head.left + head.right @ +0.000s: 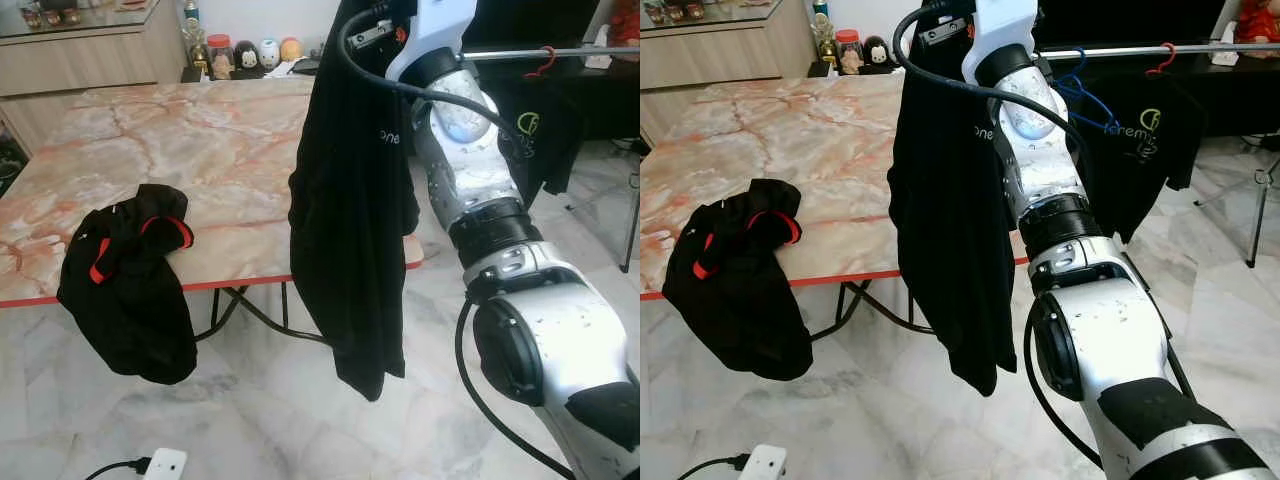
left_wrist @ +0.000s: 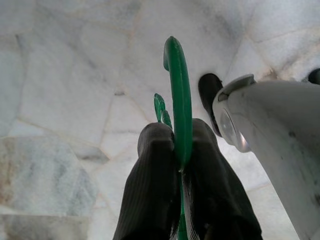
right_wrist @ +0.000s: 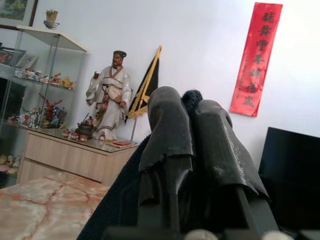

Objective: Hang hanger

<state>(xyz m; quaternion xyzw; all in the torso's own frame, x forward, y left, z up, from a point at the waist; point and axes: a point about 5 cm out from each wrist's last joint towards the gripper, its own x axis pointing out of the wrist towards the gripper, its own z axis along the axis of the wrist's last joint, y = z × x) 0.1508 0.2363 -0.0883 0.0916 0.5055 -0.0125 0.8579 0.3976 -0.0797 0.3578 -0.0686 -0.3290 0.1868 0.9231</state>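
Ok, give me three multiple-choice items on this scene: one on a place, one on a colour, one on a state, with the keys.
1. Where does the crumpled black garment with red trim lie?
A. On the floor by the white plug
B. Draped over the near edge of the marble table
C. On the metal rail

2. What colour is the hanger in the left gripper?
A. Green
B. Red
C. Blue

3. How is the right gripper?
A. Open and holding nothing
B. Resting on the table
C. Shut on the black shirt, held high

Key: 1 B, the garment hangs over the table's red-edged front. 2 A, the left wrist view shows a green hook between the fingers. 3 C, the right wrist view shows the fingers pinched on dark fabric, and the shirt hangs from the raised arm.
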